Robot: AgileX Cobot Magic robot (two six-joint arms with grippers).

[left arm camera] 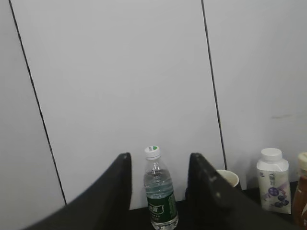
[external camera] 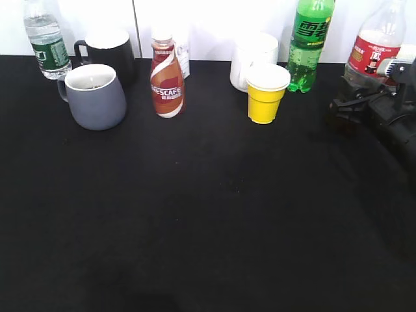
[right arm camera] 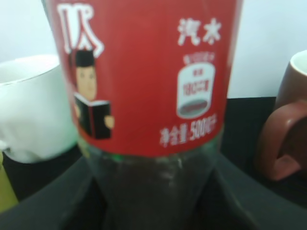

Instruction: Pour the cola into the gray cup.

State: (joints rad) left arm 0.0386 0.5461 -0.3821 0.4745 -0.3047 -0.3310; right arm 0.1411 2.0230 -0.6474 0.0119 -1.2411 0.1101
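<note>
The black table [external camera: 208, 214] fills the exterior view, and everything is read off the Nescafe bottle [external camera: 167, 78] standing at the back centre-left. Far to its right, at the table's edge, the right arm [external camera: 383, 114] reaches in and the right gripper [right arm camera: 153, 201] sits at the base of the cola [external camera: 374, 49]. In the wrist view its dark fingers [right arm camera: 53, 201] flank the bottle just below the red label [right arm camera: 144, 72]; they look pressed against the clear plastic, though the blur there leaves the grip a little uncertain. The cola stands upright. Between it and the Nescafe rises the green bottle [external camera: 309, 42], with a white mug [external camera: 253, 58] and a yellow cup [external camera: 266, 94] to its left. A dark red mug [right arm camera: 285, 129] shows just right of the cola in the wrist view. Left of the Nescafe sits the gray cup [external camera: 94, 97], upright, mouth open, handle to its left, well apart from the cola. Behind it is a black mug [external camera: 107, 52], and further left a water bottle [external camera: 47, 39]. The left gripper [left arm camera: 158, 201] is about half open, holding nothing, framing that water bottle against the wall.
</note>
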